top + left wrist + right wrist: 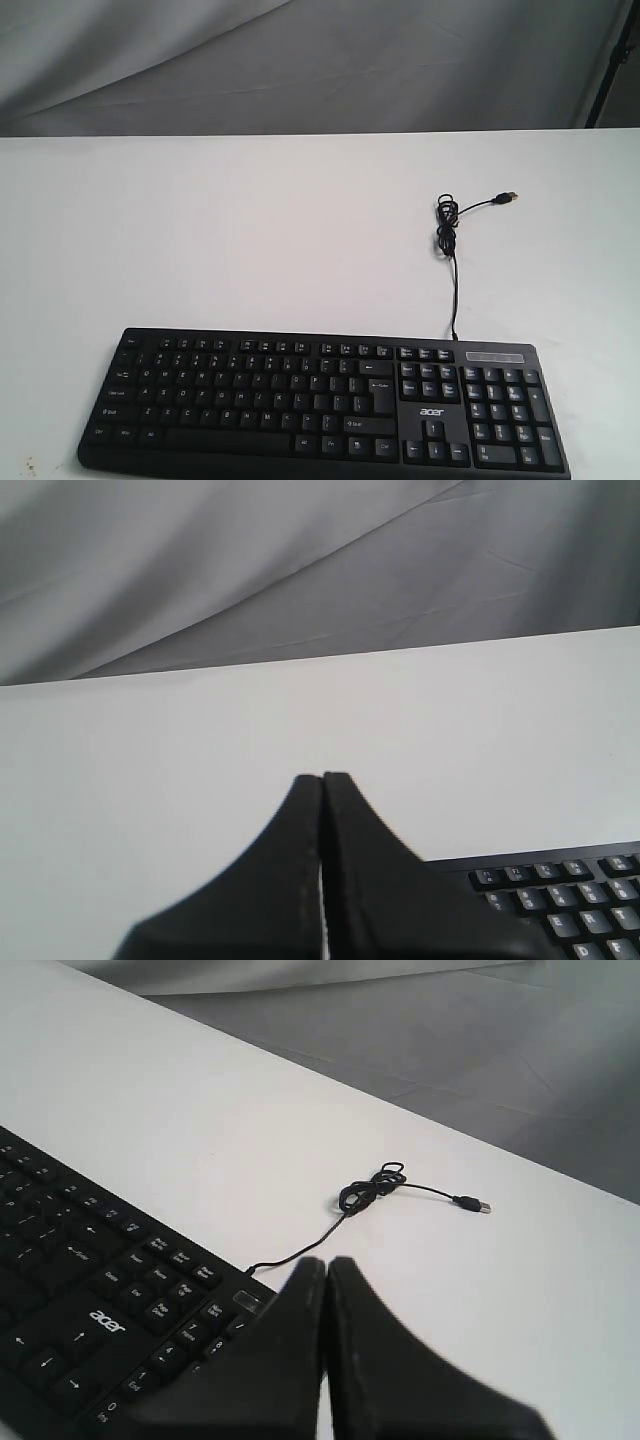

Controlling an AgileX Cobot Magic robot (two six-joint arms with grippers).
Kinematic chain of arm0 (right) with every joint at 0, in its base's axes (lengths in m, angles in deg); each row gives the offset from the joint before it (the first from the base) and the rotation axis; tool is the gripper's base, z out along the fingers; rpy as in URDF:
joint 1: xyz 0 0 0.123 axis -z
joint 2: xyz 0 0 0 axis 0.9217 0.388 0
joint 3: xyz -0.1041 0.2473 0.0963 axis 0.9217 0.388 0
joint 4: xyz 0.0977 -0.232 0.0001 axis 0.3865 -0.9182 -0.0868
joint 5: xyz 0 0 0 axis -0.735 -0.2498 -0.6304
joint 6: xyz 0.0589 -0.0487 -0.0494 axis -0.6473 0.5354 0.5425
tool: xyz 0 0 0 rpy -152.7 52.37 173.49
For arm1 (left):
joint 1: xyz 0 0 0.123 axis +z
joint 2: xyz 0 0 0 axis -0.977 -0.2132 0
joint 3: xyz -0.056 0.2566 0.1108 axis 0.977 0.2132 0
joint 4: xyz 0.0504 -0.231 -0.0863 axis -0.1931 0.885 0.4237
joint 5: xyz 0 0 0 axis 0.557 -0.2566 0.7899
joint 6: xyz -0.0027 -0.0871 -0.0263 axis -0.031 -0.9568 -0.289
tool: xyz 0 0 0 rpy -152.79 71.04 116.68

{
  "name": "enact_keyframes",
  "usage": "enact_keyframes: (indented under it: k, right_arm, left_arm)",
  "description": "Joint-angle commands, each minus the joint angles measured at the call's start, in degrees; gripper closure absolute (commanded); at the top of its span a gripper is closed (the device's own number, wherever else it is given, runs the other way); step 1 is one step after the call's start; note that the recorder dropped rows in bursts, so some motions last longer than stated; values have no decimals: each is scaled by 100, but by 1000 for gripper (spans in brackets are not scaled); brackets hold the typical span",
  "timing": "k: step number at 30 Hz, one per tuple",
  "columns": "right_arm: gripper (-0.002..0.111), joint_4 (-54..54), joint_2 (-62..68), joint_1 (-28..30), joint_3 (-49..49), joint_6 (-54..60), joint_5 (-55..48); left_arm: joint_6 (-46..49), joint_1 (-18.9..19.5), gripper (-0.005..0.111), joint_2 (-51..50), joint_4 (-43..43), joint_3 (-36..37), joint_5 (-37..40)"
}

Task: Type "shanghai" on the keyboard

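The black acer keyboard [325, 405] lies flat at the near edge of the white table, number pad on the right. Its thin black USB cable [452, 270] runs away from the back edge to a coiled bundle and a loose plug [508, 197]. Neither arm shows in the exterior view. In the left wrist view my left gripper [322, 778] is shut and empty, hovering beside the keyboard's [560, 900] function-key corner. In the right wrist view my right gripper [325, 1263] is shut and empty, above the keyboard's [90, 1290] number-pad corner near the cable [375, 1188].
The white table [250, 230] stretches behind the keyboard to a grey cloth backdrop [300, 60]. A dark stand leg [612, 60] shows at the far right edge.
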Motion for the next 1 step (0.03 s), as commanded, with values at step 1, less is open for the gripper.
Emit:
enact_keyframes:
  k: [1]
  right_arm:
    - [108, -50, -34, 48, 16, 17, -5]
  left_arm:
    - [-16, -20, 107, 20, -1, 25, -16]
